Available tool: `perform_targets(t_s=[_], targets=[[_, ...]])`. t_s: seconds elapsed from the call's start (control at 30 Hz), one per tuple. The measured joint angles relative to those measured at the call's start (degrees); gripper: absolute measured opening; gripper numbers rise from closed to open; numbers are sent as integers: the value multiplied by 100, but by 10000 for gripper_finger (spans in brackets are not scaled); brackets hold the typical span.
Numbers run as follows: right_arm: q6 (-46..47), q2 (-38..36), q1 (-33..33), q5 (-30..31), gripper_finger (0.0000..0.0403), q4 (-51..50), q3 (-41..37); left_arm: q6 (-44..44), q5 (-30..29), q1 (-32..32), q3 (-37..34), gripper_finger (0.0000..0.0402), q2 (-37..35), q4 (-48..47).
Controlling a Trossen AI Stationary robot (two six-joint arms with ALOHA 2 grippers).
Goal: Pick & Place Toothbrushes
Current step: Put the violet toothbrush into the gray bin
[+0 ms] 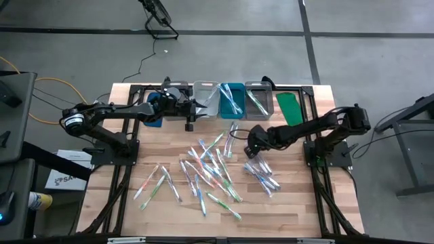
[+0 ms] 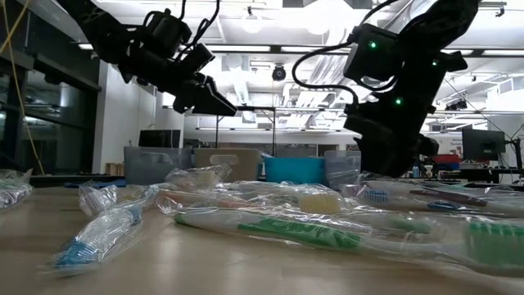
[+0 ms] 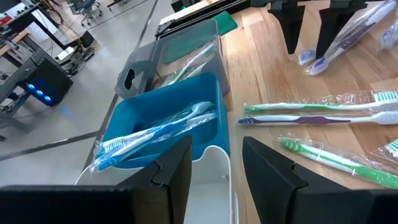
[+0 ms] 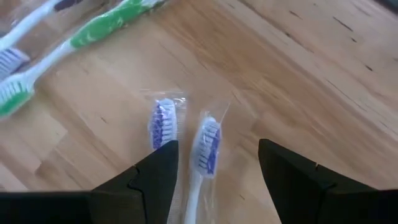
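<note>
- Toothbrushes (image 1: 213, 166) lie scattered across the middle of the wooden table (image 1: 291, 203), most in clear wrappers; a small cluster sits off toward the right side, near the right arm's base.
- Row of bins along the far edge: a grey bin, a clear bin (image 1: 205, 98), a teal bin (image 1: 232, 99) and another grey bin (image 1: 258, 100), the last two with wrapped brushes already in them. A flat green piece (image 1: 289, 107) lies just beside the second grey bin.
- Left gripper (image 1: 190, 122) hangs over the near edge of the bin row, at the clear bin — fingers parted, nothing between them. Its wrist view shows the clear bin's rim in the gap and the teal bin (image 3: 163, 121) beyond, holding blue-headed brushes.
- Right gripper (image 1: 252, 144) is low over the table at the right edge of the scatter, jaws spread wide and empty. Right wrist view: two purple-bristled wrapped brushes (image 4: 208, 144) lie on the wood between the fingers, not gripped.
- Low view: wrapped brushes in the foreground block most of the tabletop; the bins show only as strips behind them.
- A blue object under the left arm's forearm is mostly hidden — cannot tell what it is.
- Left wrist view cuts off the clear bin's interior.
</note>
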Motion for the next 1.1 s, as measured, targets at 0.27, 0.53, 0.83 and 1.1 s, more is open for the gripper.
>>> perform_targets(t_s=[0.27,0.53,0.83,1.1], targets=[[427,-48,-179,7,215,-732,-2,0,0,0,0,138,0,0],[544,-48,-183,43,215,-864,0,0,-2,0,0,138,0,0],[727,-48,-180,25,143,-1172,0,0,-2,-2,0,138,2,-2],[708,-48,-180,-9,28,-1185,0,0,-2,0,0,138,2,-2]])
